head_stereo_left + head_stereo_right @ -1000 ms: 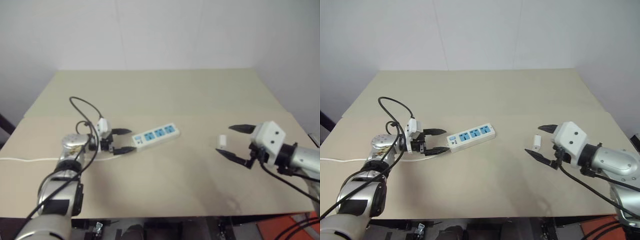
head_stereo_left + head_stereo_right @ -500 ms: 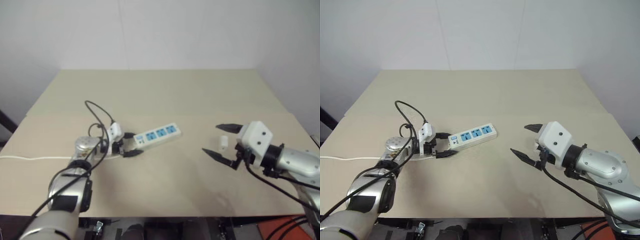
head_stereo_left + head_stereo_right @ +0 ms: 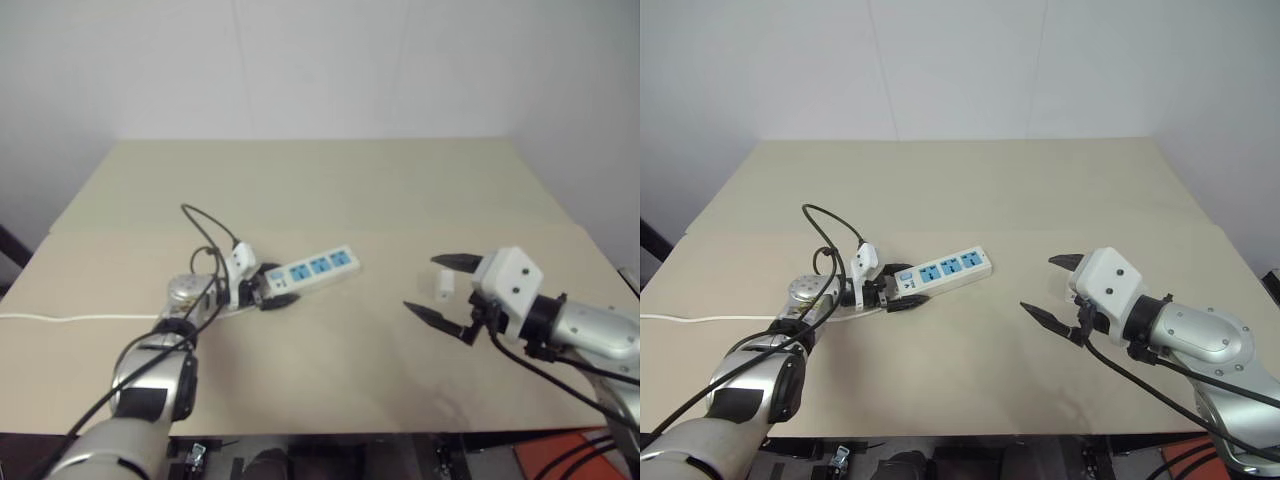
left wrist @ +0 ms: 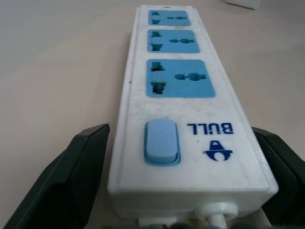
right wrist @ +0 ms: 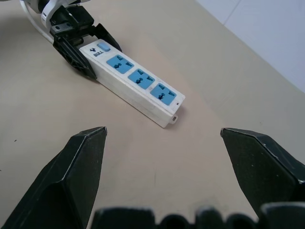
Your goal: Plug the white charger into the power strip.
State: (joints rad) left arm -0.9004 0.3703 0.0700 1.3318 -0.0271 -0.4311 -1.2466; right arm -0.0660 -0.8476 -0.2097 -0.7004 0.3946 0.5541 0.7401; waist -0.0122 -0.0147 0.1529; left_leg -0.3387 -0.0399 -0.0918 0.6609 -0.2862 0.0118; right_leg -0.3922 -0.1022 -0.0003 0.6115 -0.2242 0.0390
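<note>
Left gripper (image 3: pixel 903 287) jaws stand wide, straddling the strip's (image 3: pixel 942 272) switch end at frame centre-left without pinching it. Right gripper (image 3: pixel 441 288) jaws gape empty at right, the charger (image 3: pixel 445 285) on the table (image 3: pixel 330 180) well below them.

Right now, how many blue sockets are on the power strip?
3, in a row along the power strip: one next to the blue switch, one in the middle, one at the far end. All empty, none hidden.
</note>
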